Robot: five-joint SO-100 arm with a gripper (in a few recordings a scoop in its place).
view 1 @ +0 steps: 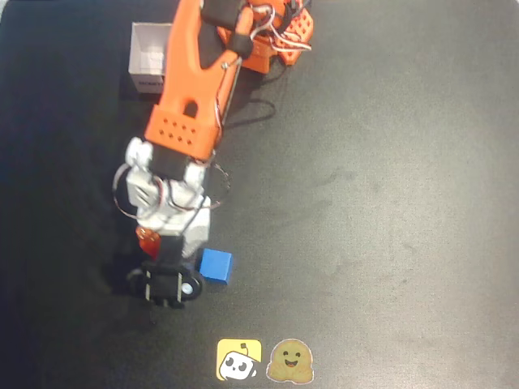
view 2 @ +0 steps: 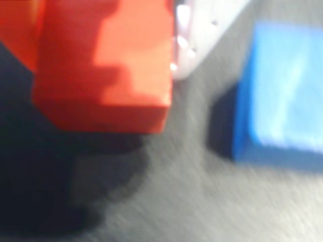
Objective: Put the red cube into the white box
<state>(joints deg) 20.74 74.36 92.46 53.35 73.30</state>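
One cube to move: red cube (view 2: 108, 65) sits at my pincer (view 1: 154, 247), close beside the blue cube (view 1: 216, 266).
From overhead I see only a sliver of red under the white wrist, on the dark surface (view 1: 389, 203), well apart from the white box (view 1: 150, 55) at the top. The fingers are clamped on it. It looks light, rigid, smooth-faced; I judge two opposite flat faces the best hold, squarely, since plain plastic may slip.
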